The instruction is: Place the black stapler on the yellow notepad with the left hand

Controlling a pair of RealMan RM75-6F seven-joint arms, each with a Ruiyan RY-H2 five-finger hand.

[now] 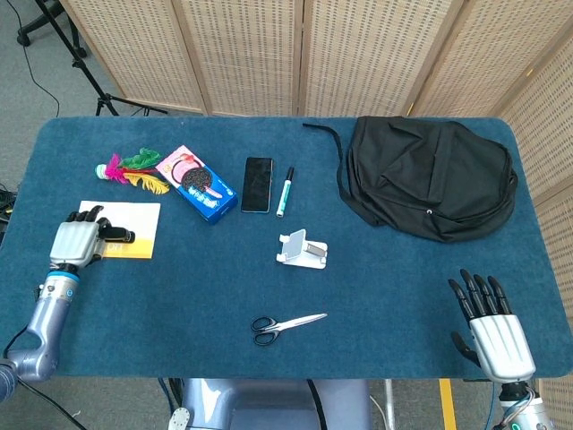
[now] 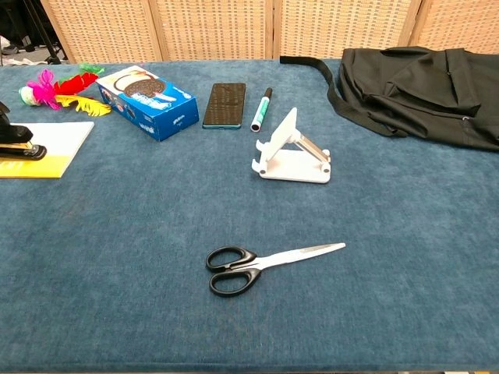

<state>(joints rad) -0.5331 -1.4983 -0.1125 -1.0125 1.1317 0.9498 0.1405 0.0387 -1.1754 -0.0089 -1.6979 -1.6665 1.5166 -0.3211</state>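
The black stapler (image 1: 119, 236) lies across the left part of the yellow notepad (image 1: 136, 219), near the table's left edge. My left hand (image 1: 75, 241) grips its rear end, with fingers curled over it. In the chest view only the stapler (image 2: 17, 146) shows at the frame's left edge, resting on the notepad (image 2: 56, 142); the left hand is cut off there. My right hand (image 1: 491, 325) hovers at the front right corner, fingers spread and holding nothing.
Colourful feathers (image 1: 132, 170) and a blue cookie box (image 1: 199, 184) lie just behind the notepad. A phone (image 1: 257, 184), a marker (image 1: 285, 191), a white phone stand (image 1: 303, 249), scissors (image 1: 285, 326) and a black backpack (image 1: 430, 175) are further right.
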